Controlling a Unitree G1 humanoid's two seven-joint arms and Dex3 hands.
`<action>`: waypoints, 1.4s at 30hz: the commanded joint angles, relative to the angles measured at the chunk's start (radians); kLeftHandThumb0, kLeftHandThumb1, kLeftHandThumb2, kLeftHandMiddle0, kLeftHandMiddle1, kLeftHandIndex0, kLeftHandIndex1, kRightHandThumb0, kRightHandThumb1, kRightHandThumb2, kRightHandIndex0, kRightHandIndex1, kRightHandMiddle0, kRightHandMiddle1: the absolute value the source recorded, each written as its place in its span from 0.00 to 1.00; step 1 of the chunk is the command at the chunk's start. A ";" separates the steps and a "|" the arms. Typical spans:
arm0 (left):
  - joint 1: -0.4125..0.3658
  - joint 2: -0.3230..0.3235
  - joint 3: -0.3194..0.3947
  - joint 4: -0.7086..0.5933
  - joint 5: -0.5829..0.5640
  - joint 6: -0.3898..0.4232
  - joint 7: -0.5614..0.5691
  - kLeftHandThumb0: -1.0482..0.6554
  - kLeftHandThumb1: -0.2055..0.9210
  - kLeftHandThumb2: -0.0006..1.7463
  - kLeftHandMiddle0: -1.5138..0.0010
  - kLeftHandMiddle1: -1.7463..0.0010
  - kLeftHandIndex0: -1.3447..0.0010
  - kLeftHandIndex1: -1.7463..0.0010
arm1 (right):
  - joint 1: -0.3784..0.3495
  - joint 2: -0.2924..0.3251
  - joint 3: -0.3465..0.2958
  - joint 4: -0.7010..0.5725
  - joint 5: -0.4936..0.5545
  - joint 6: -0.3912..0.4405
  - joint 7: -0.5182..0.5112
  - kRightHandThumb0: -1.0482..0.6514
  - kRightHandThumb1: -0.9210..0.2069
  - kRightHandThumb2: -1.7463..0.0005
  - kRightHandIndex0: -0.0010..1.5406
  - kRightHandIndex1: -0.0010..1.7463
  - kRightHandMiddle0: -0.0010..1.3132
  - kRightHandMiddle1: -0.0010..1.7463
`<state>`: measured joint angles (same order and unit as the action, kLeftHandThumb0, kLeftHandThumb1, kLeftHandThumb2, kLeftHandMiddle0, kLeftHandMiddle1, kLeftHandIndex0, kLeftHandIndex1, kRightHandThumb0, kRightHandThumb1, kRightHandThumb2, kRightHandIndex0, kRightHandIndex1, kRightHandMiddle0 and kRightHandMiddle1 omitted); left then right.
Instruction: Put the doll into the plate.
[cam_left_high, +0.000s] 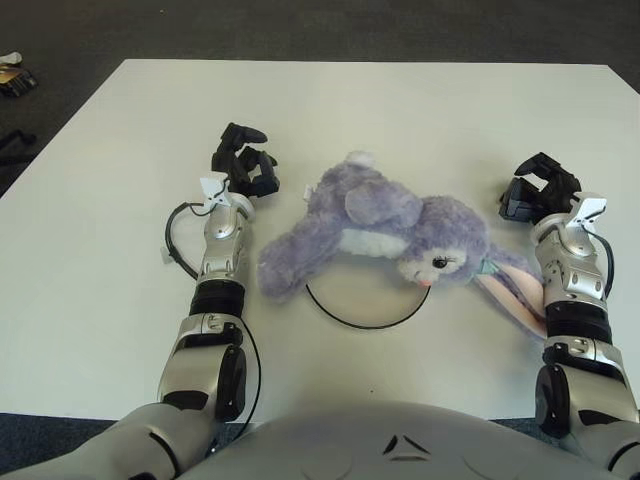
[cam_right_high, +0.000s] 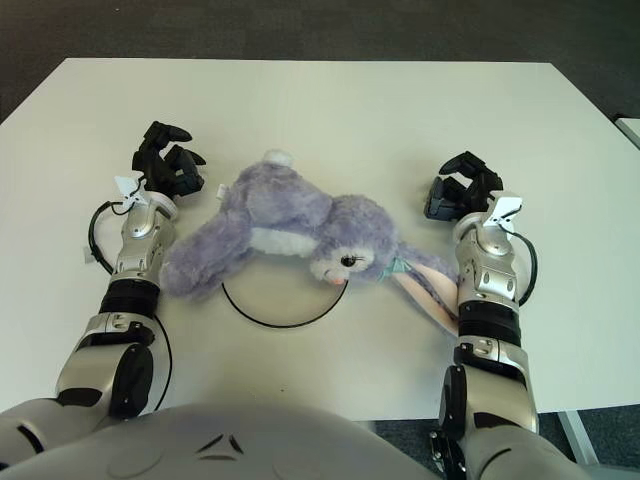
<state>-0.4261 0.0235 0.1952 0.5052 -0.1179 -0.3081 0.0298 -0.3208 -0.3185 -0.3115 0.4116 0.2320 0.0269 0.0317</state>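
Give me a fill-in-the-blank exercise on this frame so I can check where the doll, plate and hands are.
1. The purple plush rabbit doll lies across the far rim of the black-rimmed ____.
2. The doll's long pink-lined ear stretches toward the robot's ____ forearm.
3. The left hand shows to the ____ of the doll, holding nothing.
4. The right hand holds ____.

Missing words: plate; right; left; nothing
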 joint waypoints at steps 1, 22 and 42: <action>0.009 -0.006 0.004 -0.018 -0.010 0.009 0.009 0.61 0.37 0.83 0.50 0.03 0.69 0.00 | 0.032 0.048 0.020 0.012 0.013 0.068 0.016 0.61 0.91 0.00 0.58 1.00 0.60 0.93; 0.025 -0.008 -0.008 -0.033 -0.008 0.015 -0.001 0.61 0.39 0.81 0.50 0.05 0.70 0.00 | 0.046 0.128 0.045 -0.084 0.001 0.107 -0.022 0.61 0.91 0.00 0.57 1.00 0.60 0.93; 0.031 -0.002 -0.024 -0.005 0.008 -0.029 -0.012 0.61 0.38 0.82 0.62 0.00 0.59 0.00 | 0.054 0.166 0.065 -0.119 -0.023 0.118 -0.044 0.61 0.92 0.00 0.59 1.00 0.62 0.91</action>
<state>-0.4093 0.0152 0.1740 0.4880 -0.1163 -0.3201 0.0248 -0.3033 -0.1817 -0.2611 0.2664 0.2147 0.1026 -0.0066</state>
